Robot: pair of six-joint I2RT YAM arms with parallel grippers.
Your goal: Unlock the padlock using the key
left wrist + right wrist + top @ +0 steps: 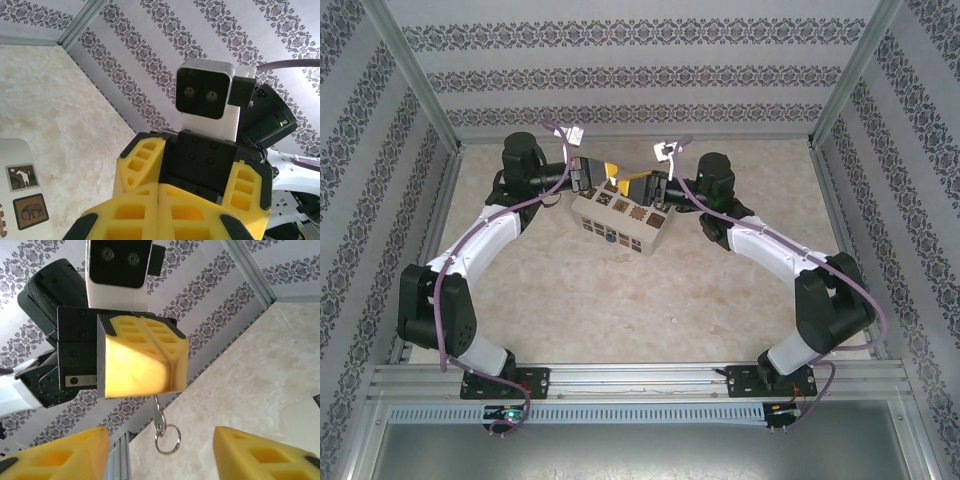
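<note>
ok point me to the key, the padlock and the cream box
key [159,414]: right wrist view, on its hanging metal strip
padlock [608,238]: top external view, on its blue body
cream box [634,241]: top external view, on its bare front wall

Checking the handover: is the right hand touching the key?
Apart. Right wrist view: the key hangs from the left hand, clear gaps to both right fingers.

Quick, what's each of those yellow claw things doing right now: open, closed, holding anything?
Left end effector: closed, pinching a small silvery metal key that dangles below it.
Right end effector: open, holding nothing.
</note>
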